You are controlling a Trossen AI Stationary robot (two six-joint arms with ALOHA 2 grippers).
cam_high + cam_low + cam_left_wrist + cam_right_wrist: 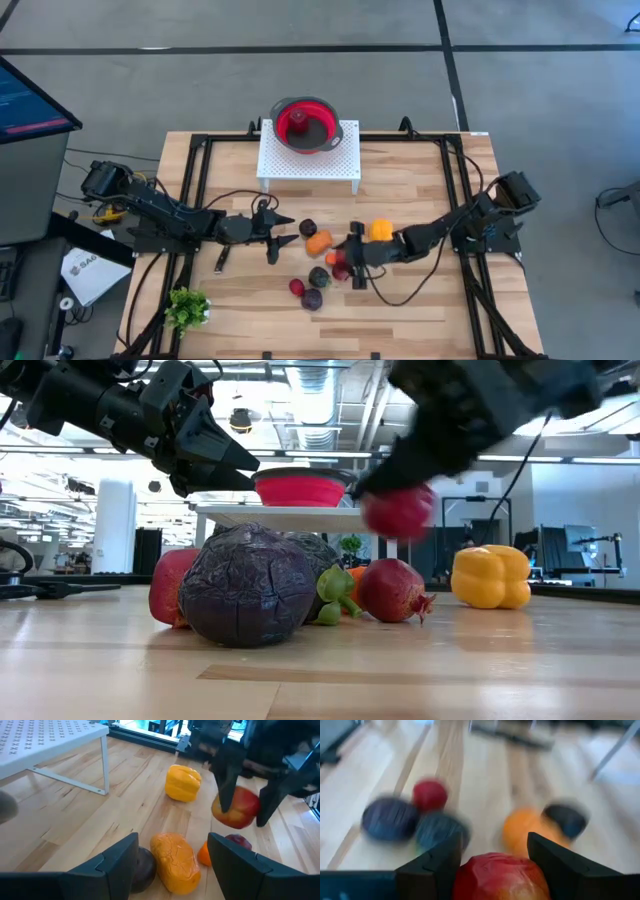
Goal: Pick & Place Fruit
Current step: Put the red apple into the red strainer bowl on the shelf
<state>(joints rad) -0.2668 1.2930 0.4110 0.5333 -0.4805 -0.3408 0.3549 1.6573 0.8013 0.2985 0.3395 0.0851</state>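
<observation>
Already a red fruit (236,808) is clamped between the right gripper's (352,257) fingers, lifted off the table (420,300); a slip could be caused by its roundness. Left gripper (279,232) fingers stand released nearby.

- Red-yellow apple (236,808), lifted off the table.
- Yellow pepper (381,230), standing apart.
- Orange fruit (318,242), maroon (308,228), red (297,287) and purple (313,299) ones clustered mid-table.

Open-plan robotics lab: concrete floor (560,140), exposed ceiling ducts (320,405), monitor (30,100).
</observation>
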